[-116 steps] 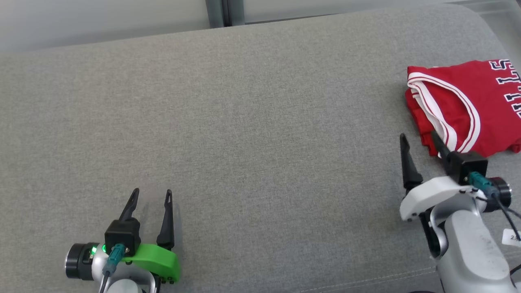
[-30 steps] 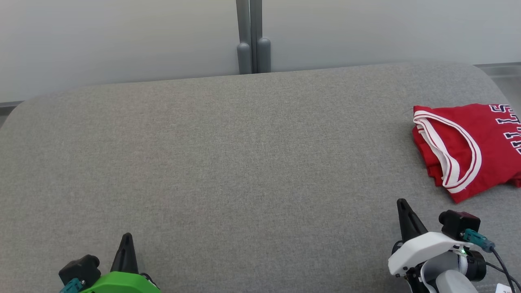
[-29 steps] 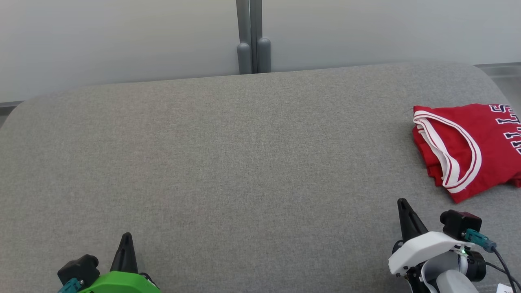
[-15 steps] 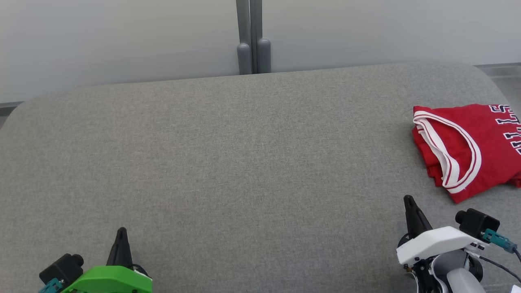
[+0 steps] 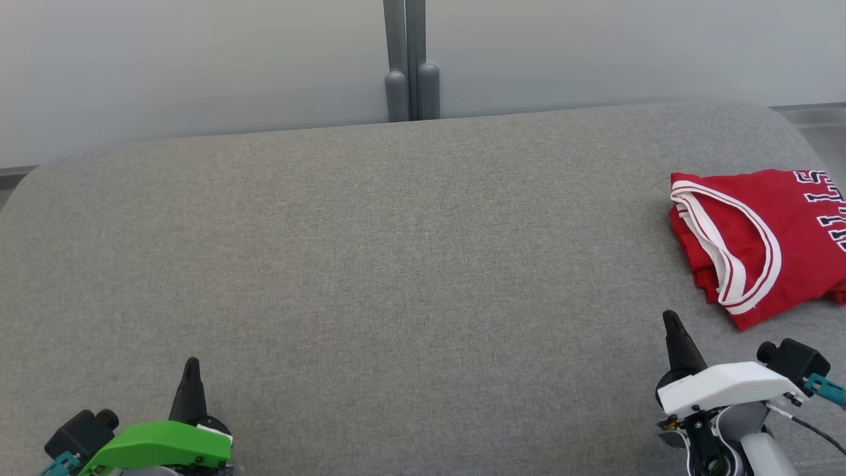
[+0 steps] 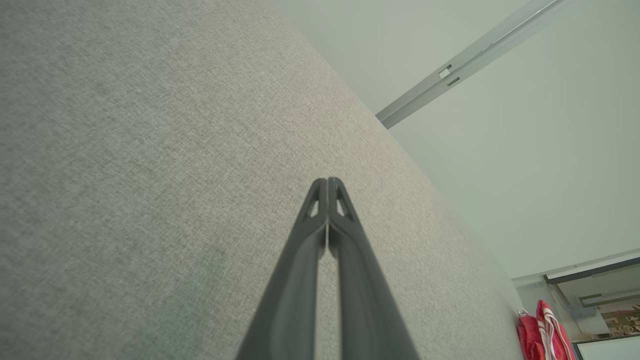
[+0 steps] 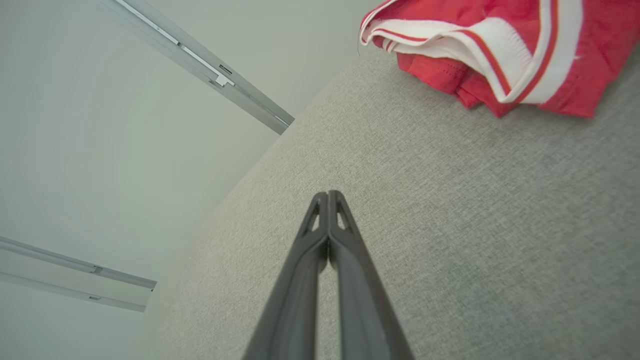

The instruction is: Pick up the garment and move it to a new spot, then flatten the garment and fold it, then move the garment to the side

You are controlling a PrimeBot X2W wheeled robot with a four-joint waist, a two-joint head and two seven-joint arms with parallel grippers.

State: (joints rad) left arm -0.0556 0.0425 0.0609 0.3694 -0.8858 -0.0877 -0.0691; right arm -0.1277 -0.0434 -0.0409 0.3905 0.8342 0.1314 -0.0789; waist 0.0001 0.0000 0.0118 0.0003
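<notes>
A grey fabric surface runs up to a pale wall. The red garment lies folded at its right edge, seemingly already set aside. Left pincer and right pincer are clenched on nothing, so the task looks finished.

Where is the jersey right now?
In the head view the jersey lies folded at the right edge of the grey cushion, partly cut off by the frame, just beyond the right gripper and apart from it.
</notes>
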